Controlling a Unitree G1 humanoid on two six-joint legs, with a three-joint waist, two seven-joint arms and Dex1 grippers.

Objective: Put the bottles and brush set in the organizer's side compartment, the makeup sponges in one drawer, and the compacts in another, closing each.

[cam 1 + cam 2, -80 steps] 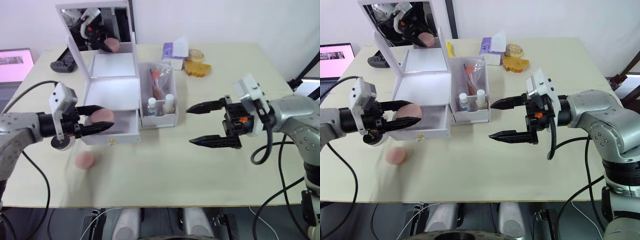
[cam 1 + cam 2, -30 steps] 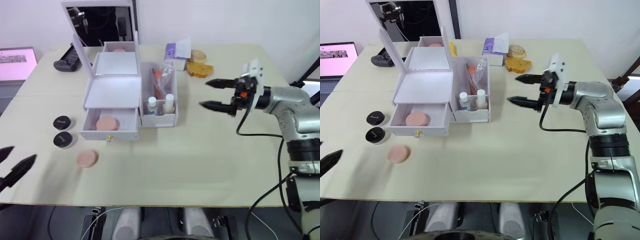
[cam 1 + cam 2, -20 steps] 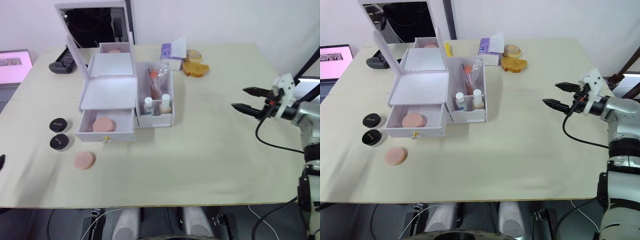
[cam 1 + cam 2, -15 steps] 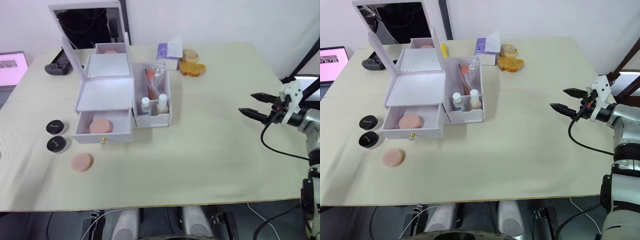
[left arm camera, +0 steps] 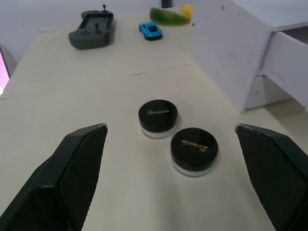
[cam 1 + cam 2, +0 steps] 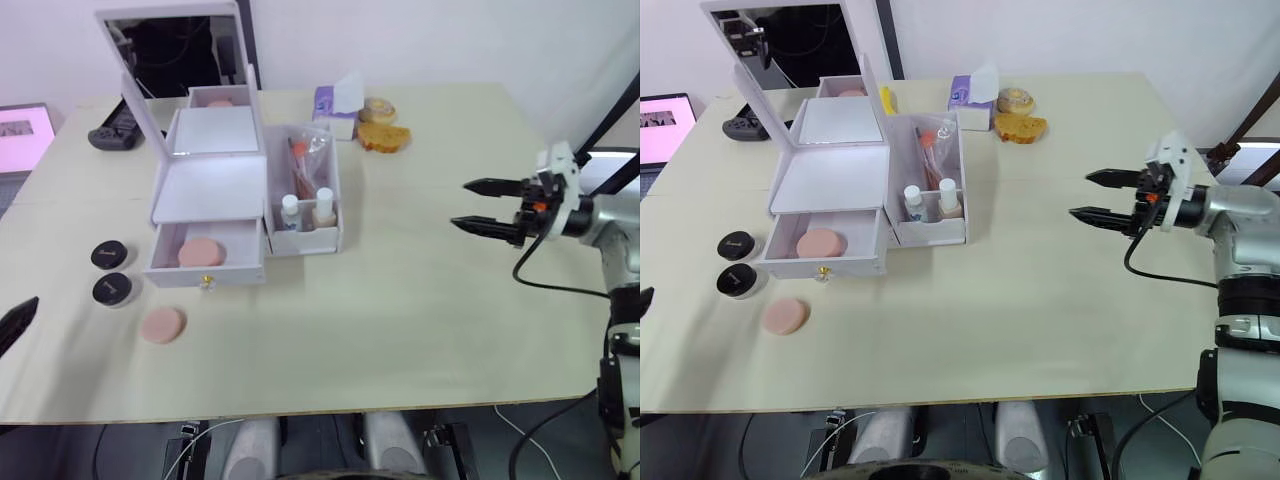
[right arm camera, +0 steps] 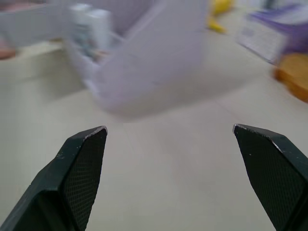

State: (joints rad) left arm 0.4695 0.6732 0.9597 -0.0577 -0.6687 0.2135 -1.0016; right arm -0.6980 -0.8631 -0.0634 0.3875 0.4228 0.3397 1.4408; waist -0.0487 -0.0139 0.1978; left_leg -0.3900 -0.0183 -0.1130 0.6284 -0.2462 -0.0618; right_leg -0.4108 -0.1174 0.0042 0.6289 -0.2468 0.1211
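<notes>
The white organizer (image 6: 208, 185) stands at the left with its mirror lid up. One front drawer (image 6: 204, 272) is pulled out, and a pink makeup sponge (image 6: 201, 252) lies in it. A second sponge (image 6: 162, 325) lies on the table in front. Two black compacts (image 5: 158, 114) (image 5: 194, 145) sit left of the organizer, just ahead of my open left gripper (image 5: 169, 128). The side compartment (image 6: 311, 232) holds both bottles (image 6: 290, 211) (image 6: 325, 206) and the brush set (image 6: 306, 165). My right gripper (image 6: 471, 205) hovers open, far right of the organizer.
A purple tissue pack (image 6: 336, 100) and two pastries (image 6: 384, 136) lie at the back. A game controller (image 5: 91, 30), a blue toy car (image 5: 149, 29) and a green-yellow object (image 5: 169, 15) lie behind the organizer. A pink screen (image 6: 20, 127) sits at the far left.
My left gripper let go of a sponge in the drawer and drew back to the table's left edge. The right gripper swung far right, then came back a little. The camera shifted.
</notes>
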